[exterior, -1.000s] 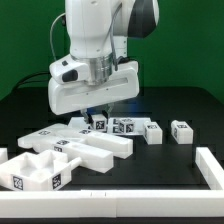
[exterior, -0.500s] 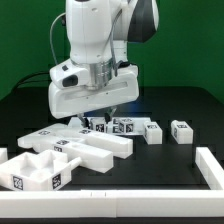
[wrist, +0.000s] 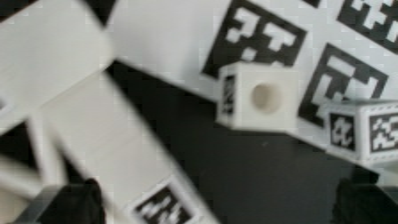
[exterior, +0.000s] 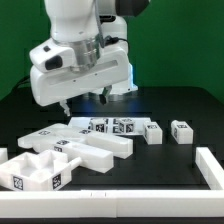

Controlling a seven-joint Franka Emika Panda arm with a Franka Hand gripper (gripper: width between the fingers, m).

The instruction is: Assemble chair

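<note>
Black tabletop (exterior: pixel 175 100), exterior view: gripper (exterior: pixel 85 104) hangs above the row of small chair blocks (exterior: pixel 120 126). Chair slabs (exterior: pixel 75 150) lie just beside; border rail (exterior: pixel 214 165) hems the near side, with open room behind.

Wrist view: fingertips (wrist: pixel 71 200) spread wide, nothing held, holed block (wrist: pixel 263 98) beneath.

Risk judged: a descending finger may knock the crowded neighbours askew.

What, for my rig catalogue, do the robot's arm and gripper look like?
The arm has a glossy white, rounded shell with a black section at a joint near the top. The gripper has a wide, boxy white body, greyer underneath, with a blue glow below it. Its fingers are dark and blurred in the wrist view. Cables show along the arm.
</note>
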